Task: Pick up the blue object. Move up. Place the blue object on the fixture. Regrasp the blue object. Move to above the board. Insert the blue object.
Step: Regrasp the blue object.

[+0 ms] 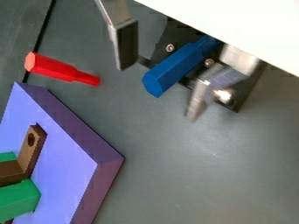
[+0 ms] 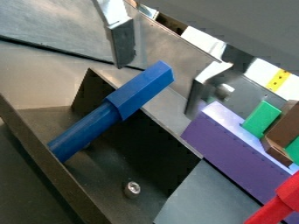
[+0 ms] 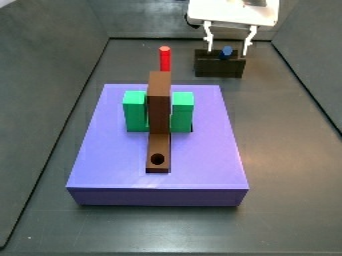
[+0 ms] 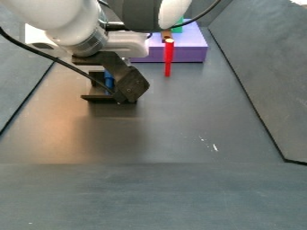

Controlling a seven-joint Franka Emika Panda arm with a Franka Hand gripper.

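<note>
Two silver fingers [image 2: 121,39] stood apart on either side of the blue object [image 2: 111,111], the jaws spread wide and touching nothing; the gripper [image 3: 229,47] hung over the fixture [image 3: 221,66] in the upper right of a side view. The peg lay tilted in the fixture's slot, released. Judging by this, the placing step was finished and the regrasp was due: the jaws needed to back away from the peg first. Lower left in that view, the board [image 3: 127,170] sat on the counter [image 3: 287,190], the red peg behind it.
</note>
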